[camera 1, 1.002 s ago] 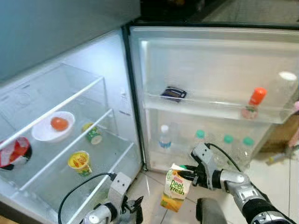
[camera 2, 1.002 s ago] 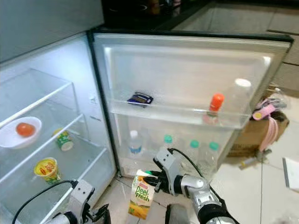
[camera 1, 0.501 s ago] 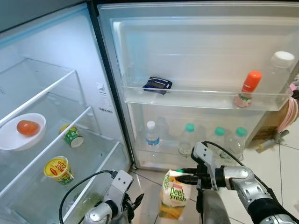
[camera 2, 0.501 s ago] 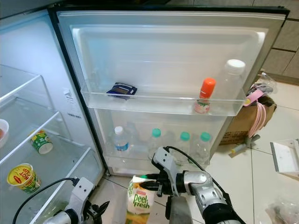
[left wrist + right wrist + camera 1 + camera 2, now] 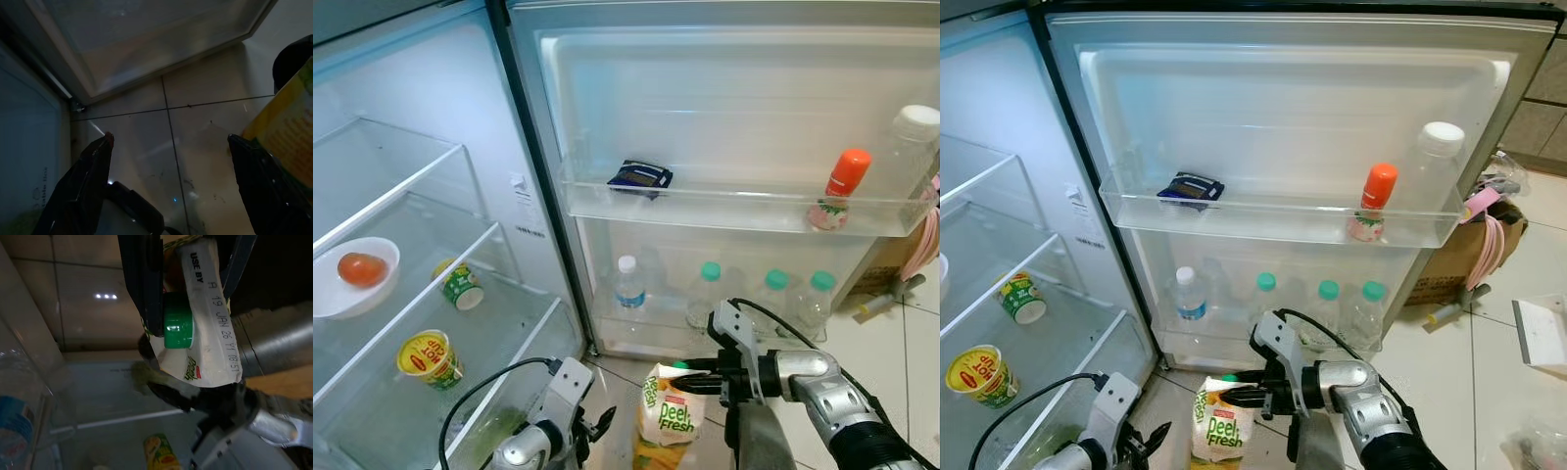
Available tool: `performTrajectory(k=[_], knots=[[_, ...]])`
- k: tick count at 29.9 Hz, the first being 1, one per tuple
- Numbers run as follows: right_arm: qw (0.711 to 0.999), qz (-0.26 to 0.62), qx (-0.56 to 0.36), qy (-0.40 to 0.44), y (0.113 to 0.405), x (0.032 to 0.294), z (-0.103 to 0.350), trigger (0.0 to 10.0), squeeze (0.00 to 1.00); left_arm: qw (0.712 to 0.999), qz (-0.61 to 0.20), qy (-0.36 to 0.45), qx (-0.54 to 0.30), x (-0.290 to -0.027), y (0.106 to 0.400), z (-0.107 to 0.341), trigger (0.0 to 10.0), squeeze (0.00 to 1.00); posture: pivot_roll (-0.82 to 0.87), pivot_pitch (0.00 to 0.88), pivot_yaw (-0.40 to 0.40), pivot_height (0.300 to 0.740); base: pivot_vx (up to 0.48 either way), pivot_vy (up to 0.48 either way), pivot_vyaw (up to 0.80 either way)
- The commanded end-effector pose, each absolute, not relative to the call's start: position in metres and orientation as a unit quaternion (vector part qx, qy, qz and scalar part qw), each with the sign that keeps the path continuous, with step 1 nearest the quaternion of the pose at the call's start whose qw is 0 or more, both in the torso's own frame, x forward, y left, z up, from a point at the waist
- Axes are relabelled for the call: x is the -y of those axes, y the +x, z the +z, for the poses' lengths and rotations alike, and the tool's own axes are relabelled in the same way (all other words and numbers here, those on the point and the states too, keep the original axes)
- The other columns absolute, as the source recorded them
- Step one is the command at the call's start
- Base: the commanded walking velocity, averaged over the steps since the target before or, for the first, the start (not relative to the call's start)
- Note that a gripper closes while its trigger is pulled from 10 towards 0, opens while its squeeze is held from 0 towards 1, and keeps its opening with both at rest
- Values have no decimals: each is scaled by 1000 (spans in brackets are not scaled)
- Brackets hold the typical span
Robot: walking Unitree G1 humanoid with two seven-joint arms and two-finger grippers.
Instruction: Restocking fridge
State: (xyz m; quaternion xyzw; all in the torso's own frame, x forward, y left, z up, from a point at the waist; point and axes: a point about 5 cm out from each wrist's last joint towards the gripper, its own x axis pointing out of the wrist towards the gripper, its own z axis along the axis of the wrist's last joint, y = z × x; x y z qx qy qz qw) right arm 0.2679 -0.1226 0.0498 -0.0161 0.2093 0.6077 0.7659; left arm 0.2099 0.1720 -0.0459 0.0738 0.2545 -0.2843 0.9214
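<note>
The white and yellow juice carton with a green cap is held upright, long axis vertical, below the open fridge door, its top pinched by the right gripper. The left gripper, fingers spread and empty, hangs beside it.

The juice carton is cut off at its base by the lower picture edge, the left gripper is half hidden behind its own wrist, and the labels of the bottles are blurred behind the frosted lower door shelf.
</note>
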Motion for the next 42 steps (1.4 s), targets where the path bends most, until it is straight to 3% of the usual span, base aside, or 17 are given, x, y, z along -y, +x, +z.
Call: performTrajectory(k=[1, 10, 26, 42], knots=[[762, 616, -201, -2, 265, 120, 52, 10000, 0, 918, -288, 78, -260, -170, 207, -49, 10000, 0, -88, 0, -22, 479, 0, 0, 0], [761, 617, -202, -3, 264, 120, 52, 10000, 0, 918, -287, 78, -261, -170, 206, -49, 10000, 0, -88, 0, -22, 483, 0, 0, 0], [734, 629, -257, -8, 241, 118, 26, 10000, 0, 921, -244, 82, -293, -185, 196, -57, 10000, 0, -91, 0, -23, 542, 0, 0, 0], [735, 627, -258, -13, 242, 117, 25, 10000, 0, 917, -194, 96, -334, -190, 191, -65, 10000, 0, -88, 0, -29, 592, 0, 0, 0]])
